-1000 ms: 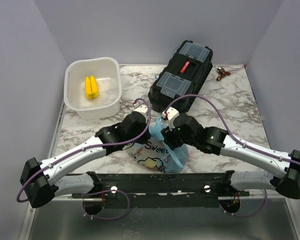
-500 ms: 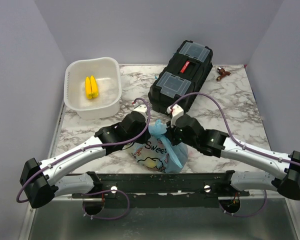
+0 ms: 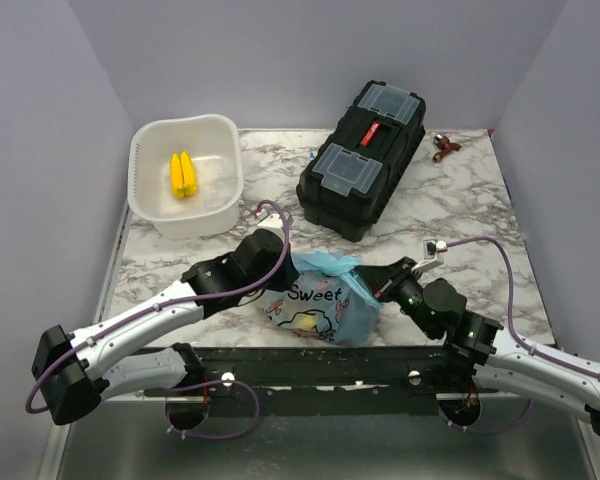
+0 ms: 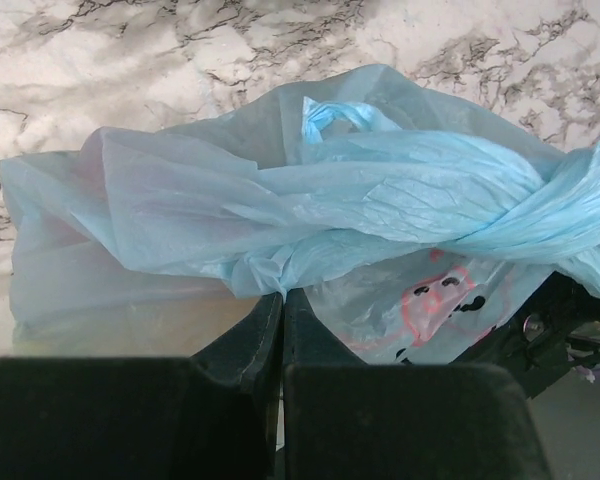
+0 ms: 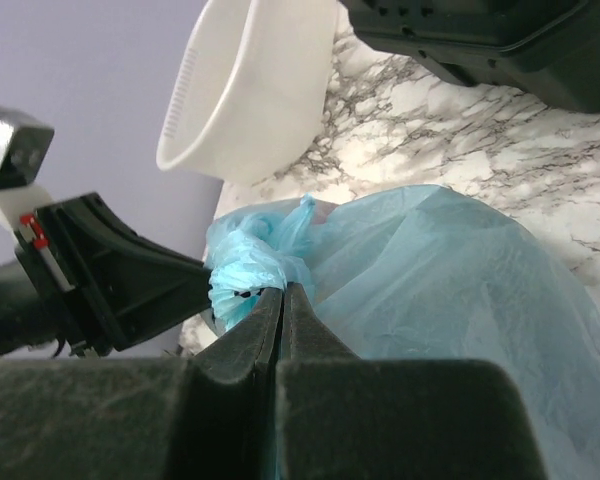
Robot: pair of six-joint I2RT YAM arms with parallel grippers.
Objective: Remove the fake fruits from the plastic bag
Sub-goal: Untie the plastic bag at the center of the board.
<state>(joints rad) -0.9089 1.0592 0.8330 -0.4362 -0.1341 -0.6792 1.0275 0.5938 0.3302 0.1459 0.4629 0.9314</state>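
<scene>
Plastic bag (image 3: 325, 300): at near edge of table (image 3: 460, 220), yellow fruit (image 3: 302, 322) showing through. Left gripper (image 4: 282, 298), right gripper (image 5: 282, 292): each clamped tight on the bag, opposite sides. Best drawn apart gently, opening the mouth untorn.

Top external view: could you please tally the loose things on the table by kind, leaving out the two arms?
plastic bag: 1
white tub: 1
black toolbox: 1
yellow ridged sticks: 2, lying in the tub
small reddish-brown item near the far right corner: 1
Total: 6, not counting whatever the bag hides.
</scene>
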